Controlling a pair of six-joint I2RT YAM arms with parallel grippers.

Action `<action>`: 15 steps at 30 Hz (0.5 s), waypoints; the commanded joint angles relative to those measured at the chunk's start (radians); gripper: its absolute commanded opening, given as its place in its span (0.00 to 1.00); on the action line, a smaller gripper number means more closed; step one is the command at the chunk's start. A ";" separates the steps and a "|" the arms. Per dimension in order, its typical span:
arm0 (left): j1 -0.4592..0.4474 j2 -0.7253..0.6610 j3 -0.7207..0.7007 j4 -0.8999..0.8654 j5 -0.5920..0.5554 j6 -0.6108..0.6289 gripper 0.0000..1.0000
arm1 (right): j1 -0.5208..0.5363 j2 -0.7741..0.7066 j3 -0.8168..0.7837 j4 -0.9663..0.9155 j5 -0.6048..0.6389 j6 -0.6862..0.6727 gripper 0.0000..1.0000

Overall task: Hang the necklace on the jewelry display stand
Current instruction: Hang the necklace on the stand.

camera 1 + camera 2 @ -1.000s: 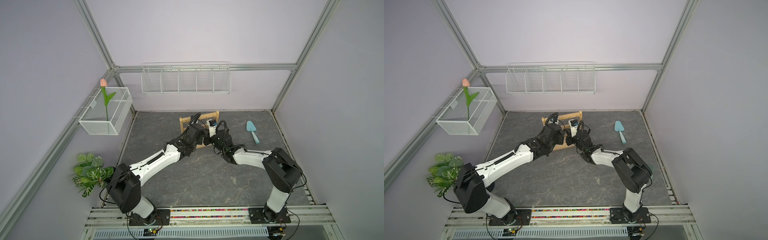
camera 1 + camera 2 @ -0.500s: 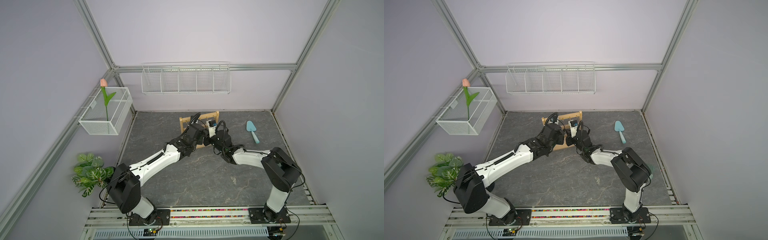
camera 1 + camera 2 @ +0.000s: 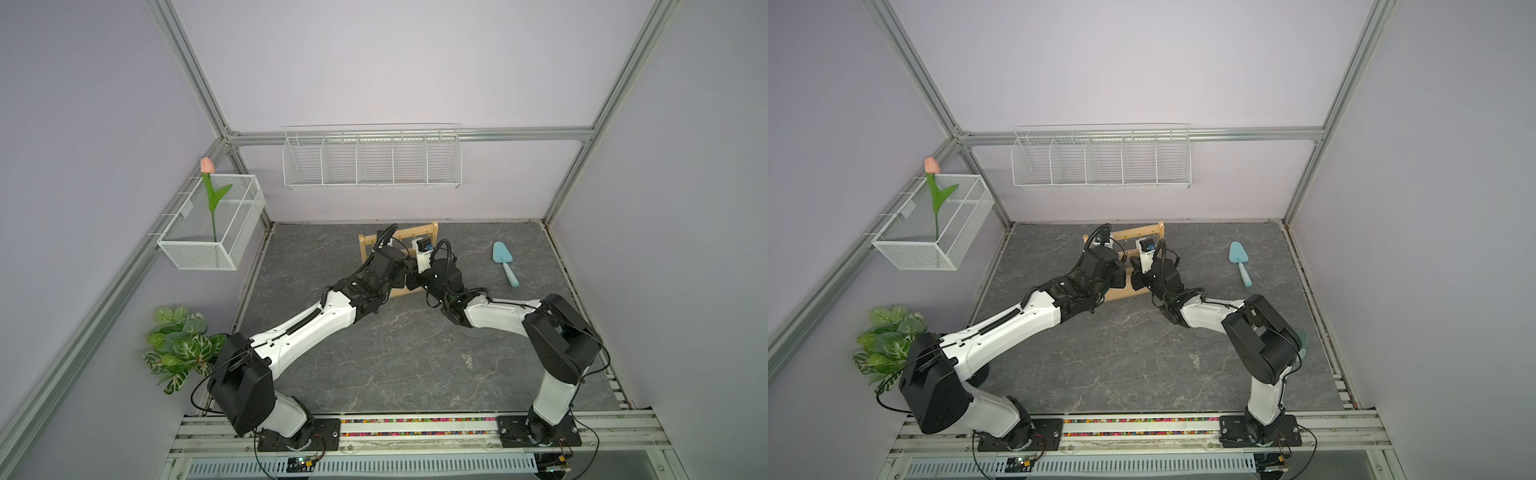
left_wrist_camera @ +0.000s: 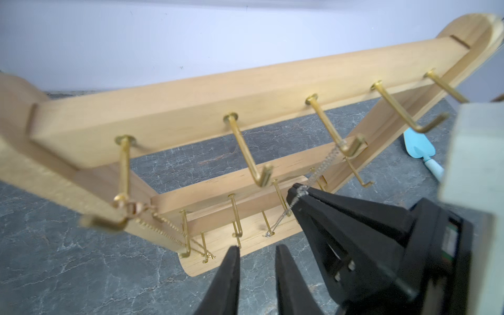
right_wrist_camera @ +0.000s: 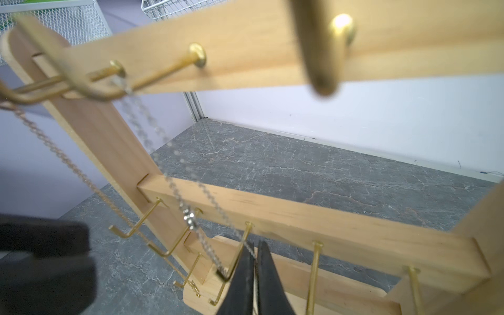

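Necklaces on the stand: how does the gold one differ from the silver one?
The gold necklace hangs from an end hook; the silver necklace hangs from a hook further along. Nothing holds the gold necklace; the right gripper pinches the silver necklace. Both hang from the top bar of the jewelry display stand.

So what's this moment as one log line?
silver necklace: over top-bar hook of jewelry display stand | right gripper: shut on it | left gripper: open, empty
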 commanded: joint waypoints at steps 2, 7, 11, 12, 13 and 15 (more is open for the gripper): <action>-0.006 -0.060 -0.036 -0.018 0.029 -0.075 0.29 | 0.002 0.023 0.023 0.011 -0.009 -0.012 0.09; -0.007 -0.124 -0.144 0.030 0.032 -0.183 0.30 | 0.003 0.024 0.023 0.010 -0.007 -0.012 0.09; -0.007 -0.129 -0.205 0.051 0.035 -0.218 0.31 | 0.003 0.024 0.021 0.010 -0.010 -0.008 0.09; -0.007 -0.129 -0.215 0.051 0.035 -0.226 0.31 | 0.004 0.023 0.020 0.009 -0.010 -0.009 0.09; -0.007 -0.130 -0.223 0.052 0.034 -0.232 0.31 | 0.004 0.022 0.020 0.007 -0.010 -0.008 0.09; -0.007 -0.130 -0.237 0.050 0.030 -0.240 0.31 | 0.004 0.017 0.018 0.007 -0.009 -0.009 0.12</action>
